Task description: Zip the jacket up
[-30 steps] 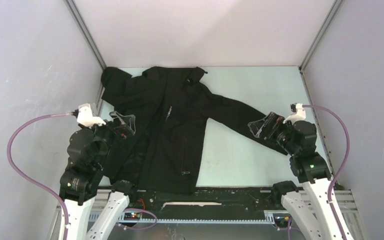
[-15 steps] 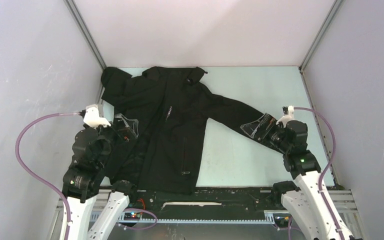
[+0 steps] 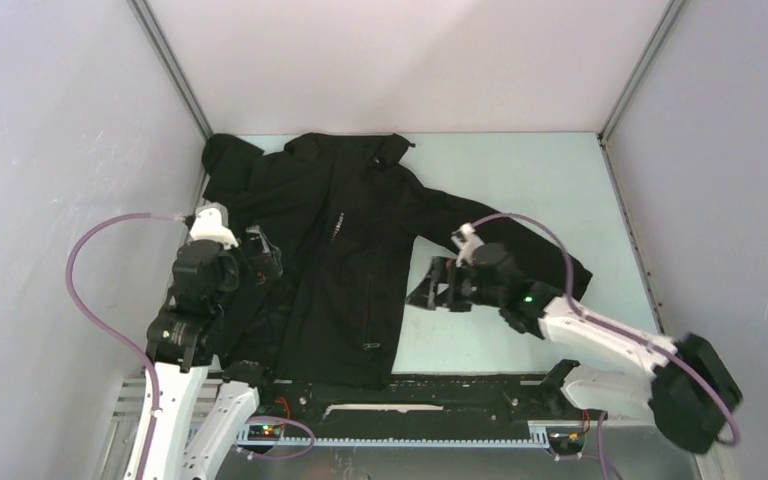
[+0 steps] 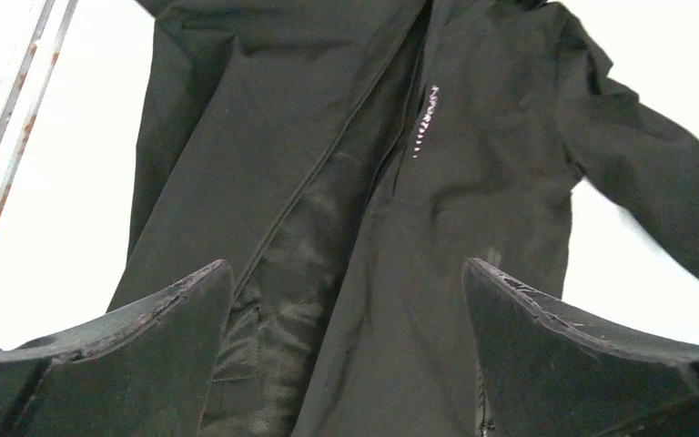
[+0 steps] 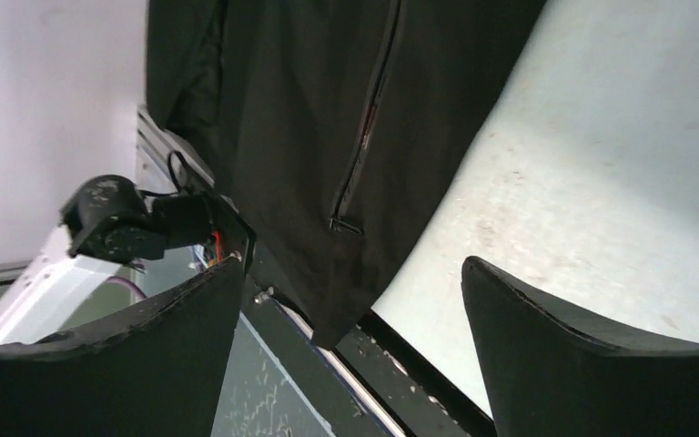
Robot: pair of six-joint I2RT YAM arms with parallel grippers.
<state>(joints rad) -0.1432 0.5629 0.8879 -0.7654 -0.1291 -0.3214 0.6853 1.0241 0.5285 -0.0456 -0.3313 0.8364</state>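
Top external view: the jacket [image 3: 340, 250] lies spread front-up on the pale green table [image 3: 520, 170], with both claws wide open and holding nothing.
The collar lies toward the far wall and the hem reaches the near edge, while one sleeve [image 3: 500, 235] stretches out to the right. The left gripper [image 3: 260, 255] hangs over the jacket's left side with its fingers spread wide apart. Its wrist camera shows the front panels parted, with mesh lining [image 4: 296, 273] between them and white chest lettering [image 4: 425, 118] on the far panel. The right gripper [image 3: 430, 285] hovers over bare table just beside the jacket's right edge, below the sleeve, its fingers equally far apart. Its camera looks at the pocket zipper [image 5: 364, 137] and the hem corner.
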